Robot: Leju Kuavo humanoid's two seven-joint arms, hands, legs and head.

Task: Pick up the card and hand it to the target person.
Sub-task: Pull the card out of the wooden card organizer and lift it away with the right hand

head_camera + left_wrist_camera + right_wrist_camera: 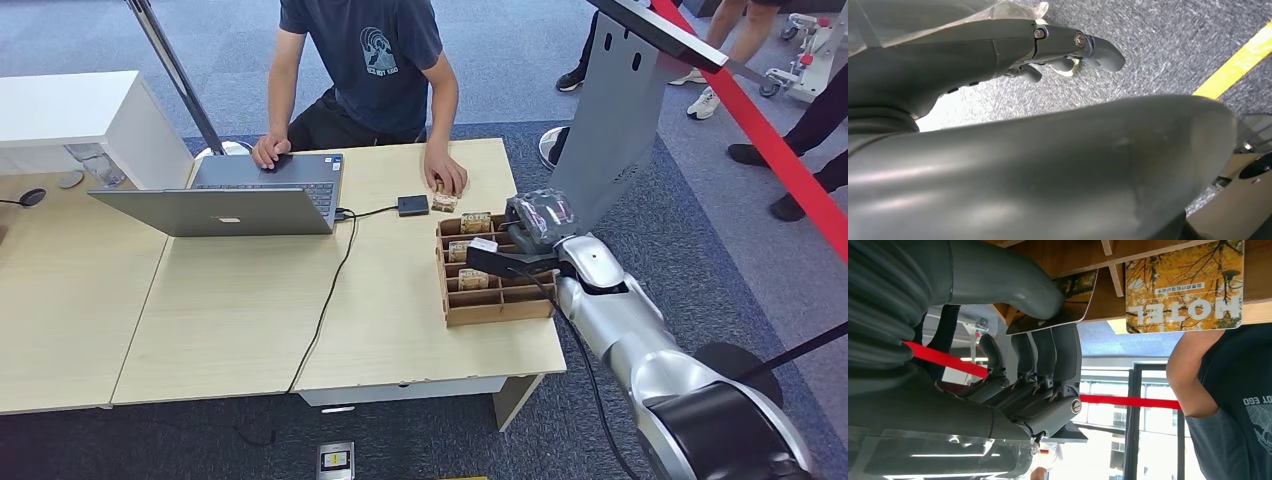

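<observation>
Right wrist view shows the right hand point(1033, 360) pinching a glossy autumn-leaf printed card point(1068, 302) between its thick grey thumb point(1008, 282) and its darker fingers point(1048, 352), the card still sitting in the brown cardboard slotted organiser box point(1118, 255). Just beside it, another card of the same print point(1184, 287) stands in the next slot and reads "HOTEL", with a line of small print too fine to read. Beyond, a person's dark blue T-shirt point(1243, 410) carries pale lettering ending "EGO".

From the head view, the silver right arm point(640, 340) reaches forward from the lower right, its hand point(525, 235) over the box point(495, 300) at the right end of the pale wooden worktop point(240, 310); more "HOTEL" cards point(476, 222) stand in the compartments. The seated person's hand point(445, 180) rests on the worktop just behind the box, the other on an open grey laptop point(250, 195). A small dark square device point(412, 205) lies between laptop and box, joined by a black cable point(330, 300).

Left wrist view shows the left hand point(1063, 50) hanging over grey carpet point(1158, 45) beside a yellow floor stripe point(1233, 65), fingers curled in and holding nothing.
</observation>
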